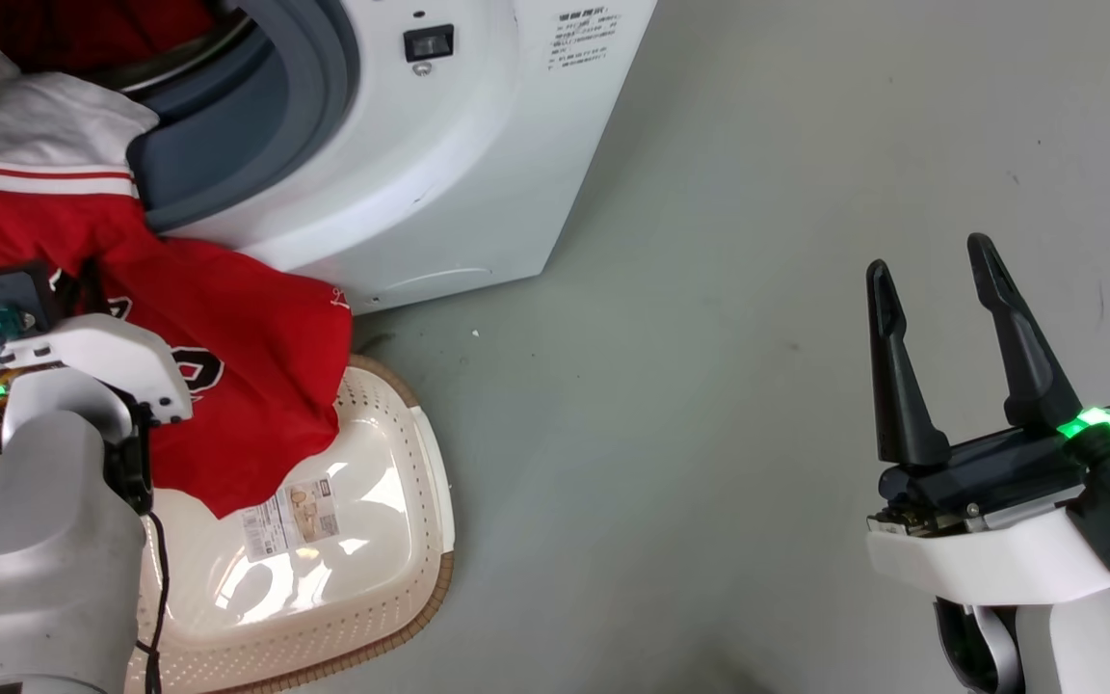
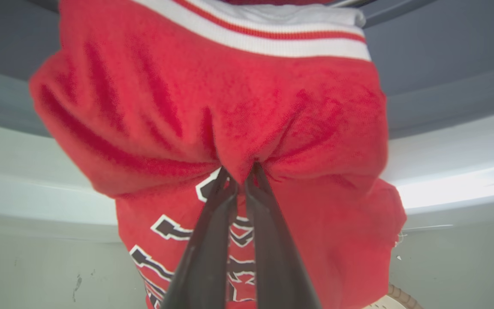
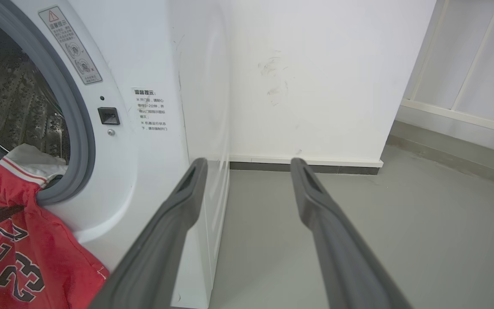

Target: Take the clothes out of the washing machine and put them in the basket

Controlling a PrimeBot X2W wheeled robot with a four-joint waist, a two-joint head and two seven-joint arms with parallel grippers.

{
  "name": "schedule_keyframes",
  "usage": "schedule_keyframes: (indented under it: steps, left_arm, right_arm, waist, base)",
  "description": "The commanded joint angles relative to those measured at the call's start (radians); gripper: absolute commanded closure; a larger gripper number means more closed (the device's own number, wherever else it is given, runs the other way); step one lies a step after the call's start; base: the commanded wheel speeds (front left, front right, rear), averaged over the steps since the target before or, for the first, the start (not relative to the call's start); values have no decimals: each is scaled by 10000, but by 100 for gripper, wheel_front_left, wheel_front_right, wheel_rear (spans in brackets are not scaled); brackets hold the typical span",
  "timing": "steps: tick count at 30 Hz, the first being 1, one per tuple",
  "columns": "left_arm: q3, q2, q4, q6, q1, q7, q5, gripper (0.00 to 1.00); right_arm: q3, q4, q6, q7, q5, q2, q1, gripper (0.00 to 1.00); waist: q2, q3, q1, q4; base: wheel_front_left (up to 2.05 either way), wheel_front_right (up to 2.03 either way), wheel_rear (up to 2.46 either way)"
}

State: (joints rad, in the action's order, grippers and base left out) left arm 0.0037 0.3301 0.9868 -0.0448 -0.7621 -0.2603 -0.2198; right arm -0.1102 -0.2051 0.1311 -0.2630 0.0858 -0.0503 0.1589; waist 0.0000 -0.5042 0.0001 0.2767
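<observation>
At the left, the left gripper (image 2: 240, 174) has its fingers pinched tight on a fold of the red jersey (image 1: 237, 328). The jersey spills out of the washing machine (image 1: 439, 164) porthole over the grey gasket (image 1: 324, 67). Its lower edge hangs over the left part of the basket (image 1: 425, 482), which sits on the floor (image 1: 709, 386) just in front of the machine. Well to the right, the right gripper (image 1: 929, 258) hovers above the grey floor, fingers spread and empty.
</observation>
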Motion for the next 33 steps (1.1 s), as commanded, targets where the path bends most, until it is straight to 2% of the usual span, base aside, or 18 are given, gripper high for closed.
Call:
schedule_keyframes:
  steps: [1,10,25,33]
  left_arm:
    - [28,-20,-79,23,-54,-80,35,100]
    - [220,-392,-529,143,1113,-64,90,100]
    - [217,-1303,-3019,404,4227,-54,802,100]
    - [185,-1756,-4239,496,5886,-54,1058,100]
  right_arm:
    - [2,15,-7,-28,-49,1,24,0]
    - [-27,167,-7,-28,-144,1,-365,0]
    - [-5,405,-7,-27,-507,0,-1491,0]
    - [-93,502,-7,-26,-608,1,-2013,0]
  waist:
    - [0,99,-1,-24]
    - [0,1066,-1,-189]
    - [0,3136,-1,-777]
    - [0,3943,-1,-878]
  base:
    - [0,0,0]
    - [0,0,0]
    - [0,0,0]
    - [0,0,0]
